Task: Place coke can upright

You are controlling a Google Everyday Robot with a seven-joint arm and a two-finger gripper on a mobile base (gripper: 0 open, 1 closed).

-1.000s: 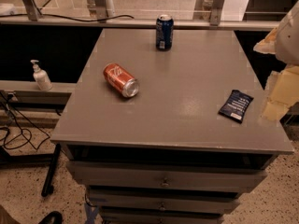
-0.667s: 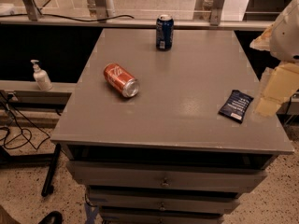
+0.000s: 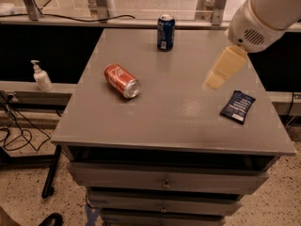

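Observation:
The coke can [image 3: 122, 80] is red-orange with white lettering. It lies on its side on the left half of the grey tabletop [image 3: 174, 121], silver end pointing to the front right. My gripper [image 3: 214, 81] hangs from the white arm [image 3: 263, 18] over the right half of the table, well to the right of the can and apart from it. It holds nothing that I can see.
A dark blue can [image 3: 165, 32] stands upright near the table's back edge. A dark snack packet [image 3: 237, 106] lies flat at the right, just beside the gripper. A soap dispenser [image 3: 41, 76] stands on a ledge left of the table. Drawers [image 3: 164, 180] sit below the top.
The arm has swung in from the right edge and now hangs over the table's right half. The cans and the packet have not moved.

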